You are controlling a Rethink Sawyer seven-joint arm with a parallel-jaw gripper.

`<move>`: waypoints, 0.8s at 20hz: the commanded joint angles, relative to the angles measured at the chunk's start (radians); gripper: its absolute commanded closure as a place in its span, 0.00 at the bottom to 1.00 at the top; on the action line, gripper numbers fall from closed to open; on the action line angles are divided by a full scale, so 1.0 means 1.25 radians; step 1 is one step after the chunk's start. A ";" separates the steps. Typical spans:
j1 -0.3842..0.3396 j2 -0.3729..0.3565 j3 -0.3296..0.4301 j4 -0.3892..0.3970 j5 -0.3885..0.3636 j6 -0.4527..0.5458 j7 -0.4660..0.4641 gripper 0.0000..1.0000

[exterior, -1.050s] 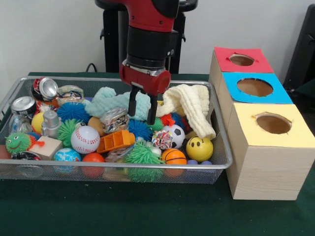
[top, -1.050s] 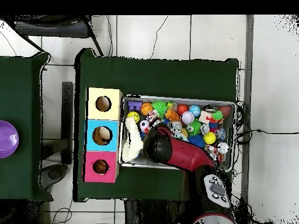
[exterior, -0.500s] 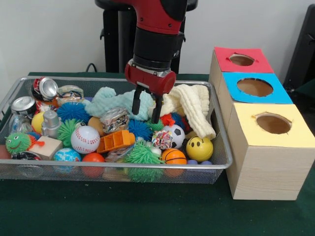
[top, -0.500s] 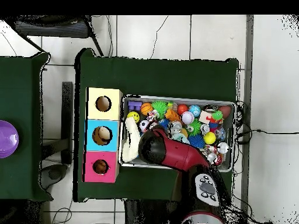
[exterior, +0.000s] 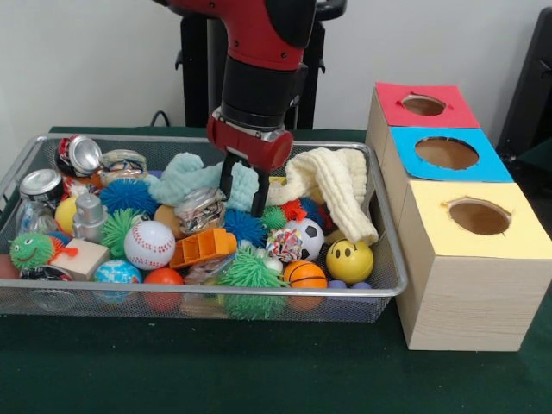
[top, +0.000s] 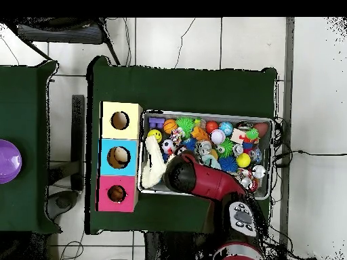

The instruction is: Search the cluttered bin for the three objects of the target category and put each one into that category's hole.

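My gripper (exterior: 242, 193) hangs open in the middle of the wire bin (exterior: 216, 297), its fingers straddling a fold of the teal cloth (exterior: 191, 175). Something clear and shiny (exterior: 200, 210) lies just left of the fingertips, and a cream knitted cloth (exterior: 336, 185) drapes to the right. Below them sit a soccer ball (exterior: 304, 237), a baseball (exterior: 149, 244), a yellow smiley ball (exterior: 349, 260) and a small basketball (exterior: 304, 274). In the overhead view the red arm (top: 203, 179) covers the gripper.
Three wooden boxes with holes stand beside the bin: red-topped (exterior: 423, 105), blue-topped (exterior: 446, 153), yellow-topped (exterior: 479, 216). Cans (exterior: 79, 155) crowd the bin's left end with spiky balls and an orange toy (exterior: 201, 247). A purple bowl (top: 7, 161) sits on another table.
The gripper has barely moved across the bin and is still over the teal cloth. Its fingers stay spread as before.
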 commanded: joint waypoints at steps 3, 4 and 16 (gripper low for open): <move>-0.041 0.079 0.038 0.000 -0.055 -0.049 0.055 0.00; -0.041 0.086 0.038 0.002 -0.058 -0.052 0.057 0.00; -0.050 0.072 0.063 0.062 -0.060 0.147 0.020 0.00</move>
